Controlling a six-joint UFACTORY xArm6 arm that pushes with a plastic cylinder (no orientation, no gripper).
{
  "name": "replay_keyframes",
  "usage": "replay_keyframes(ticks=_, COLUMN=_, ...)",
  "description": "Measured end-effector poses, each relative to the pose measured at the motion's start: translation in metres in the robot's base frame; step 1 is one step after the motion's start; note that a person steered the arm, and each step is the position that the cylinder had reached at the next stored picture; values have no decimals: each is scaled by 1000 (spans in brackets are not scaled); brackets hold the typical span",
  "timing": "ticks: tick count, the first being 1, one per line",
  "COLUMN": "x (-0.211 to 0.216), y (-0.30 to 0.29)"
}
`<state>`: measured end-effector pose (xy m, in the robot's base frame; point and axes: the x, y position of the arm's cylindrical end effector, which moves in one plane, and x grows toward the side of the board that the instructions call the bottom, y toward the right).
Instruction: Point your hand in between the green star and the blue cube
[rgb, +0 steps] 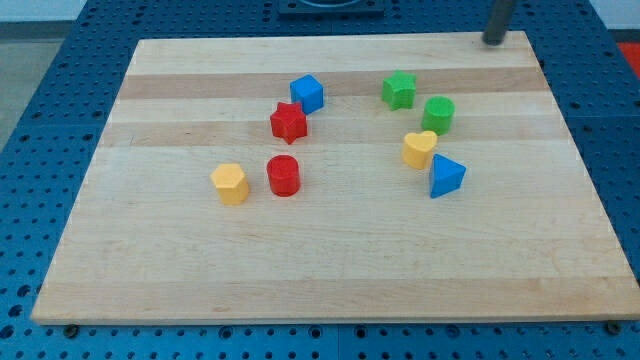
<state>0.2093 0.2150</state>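
The green star (399, 89) lies in the upper right part of the wooden board (330, 270). The blue cube (308, 93) lies to its left, with a bare gap of board between them. My tip (494, 41) is at the view's top right, at the board's far edge, well to the right of and above the green star. It touches no block.
A red star (288, 122) sits just below and left of the blue cube. A green cylinder (438, 114), a yellow heart (419, 149) and a blue triangle (446, 176) lie below the green star. A red cylinder (284, 175) and a yellow hexagon (230, 184) lie lower left.
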Motion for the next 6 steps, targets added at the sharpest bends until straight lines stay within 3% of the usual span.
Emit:
replay_keyframes(ticks=3, x=22, y=-159)
replay_keyframes(ticks=6, x=90, y=-179)
